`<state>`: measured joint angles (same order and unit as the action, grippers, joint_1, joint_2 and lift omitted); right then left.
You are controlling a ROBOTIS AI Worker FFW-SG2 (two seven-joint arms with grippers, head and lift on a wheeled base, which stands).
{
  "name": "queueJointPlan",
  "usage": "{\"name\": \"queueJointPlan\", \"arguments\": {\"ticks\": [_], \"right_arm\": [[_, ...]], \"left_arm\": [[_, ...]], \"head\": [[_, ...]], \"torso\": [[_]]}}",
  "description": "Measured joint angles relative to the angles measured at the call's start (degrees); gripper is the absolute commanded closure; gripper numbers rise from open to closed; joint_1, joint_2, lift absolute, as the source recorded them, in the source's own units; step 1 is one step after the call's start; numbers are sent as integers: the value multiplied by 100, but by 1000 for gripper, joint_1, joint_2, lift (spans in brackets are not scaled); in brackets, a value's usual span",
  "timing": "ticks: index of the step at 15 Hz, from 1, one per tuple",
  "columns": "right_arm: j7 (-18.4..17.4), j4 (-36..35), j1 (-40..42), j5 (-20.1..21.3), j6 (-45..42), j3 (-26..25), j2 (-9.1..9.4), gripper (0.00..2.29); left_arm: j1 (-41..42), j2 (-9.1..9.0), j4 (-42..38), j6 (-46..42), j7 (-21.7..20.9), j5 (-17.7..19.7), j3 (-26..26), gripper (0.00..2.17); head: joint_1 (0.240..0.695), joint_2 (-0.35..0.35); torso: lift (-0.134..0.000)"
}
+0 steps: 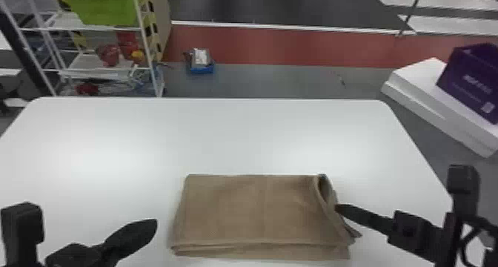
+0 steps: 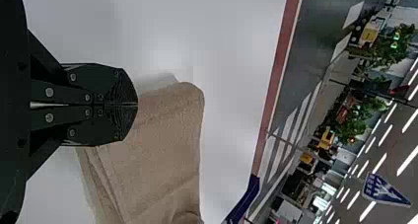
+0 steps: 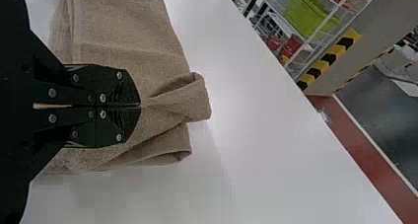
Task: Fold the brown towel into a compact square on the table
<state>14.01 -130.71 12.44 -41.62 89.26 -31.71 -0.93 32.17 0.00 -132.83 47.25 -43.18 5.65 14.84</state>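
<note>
ok, right gripper is clenching with its tips on a rucked fold of the brown towel, creases fanning out from the pinch. reading that as gripping cloth; layer count is staying unclear. left gripper is pressing its own fingers together on nothing, hovering just beside the towel's left end in head view.

towel is lying on the near part of the table, between both grippers, already forming a layered rectangle, wider than deep. left end is looking tidy; right end is bulging open, with a loose corner poking out.

further out, white rack is standing past the far left edge, purple box is sitting off to the right.

judging step: we're starting the crosswise fold, rectangle to square. next move is needing the right end lifted, carried left over the rest, then laid flat. risk: lower layers are slipping out of the pinch, skewing the stack.
</note>
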Motion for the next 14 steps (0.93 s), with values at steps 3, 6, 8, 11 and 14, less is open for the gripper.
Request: {"name": "queueJointPlan", "arguments": {"ticks": [3,6,8,11,14], "right_arm": [[10,152,-2,297,0,164,5,1359],[53,252,21,403,0,164,5,1362],[58,243,30,402,0,108,2,1362],[58,237,-18,344,0,88,-3,1362],[58,161,-65,91,0,86,-4,1362]], "left_arm": [[8,0,65,0,32,20,-102,1811],[0,0,61,0,8,-41,-200,1808],[23,0,24,0,-15,-30,-214,1605],[40,0,33,0,4,-6,-222,1605],[11,0,70,0,49,-6,-225,1605]], "head": [[695,-72],[695,-91],[695,-102],[695,-107],[695,-94]], "torso": [[-124],[-124],[-124],[-124],[-124]]}}
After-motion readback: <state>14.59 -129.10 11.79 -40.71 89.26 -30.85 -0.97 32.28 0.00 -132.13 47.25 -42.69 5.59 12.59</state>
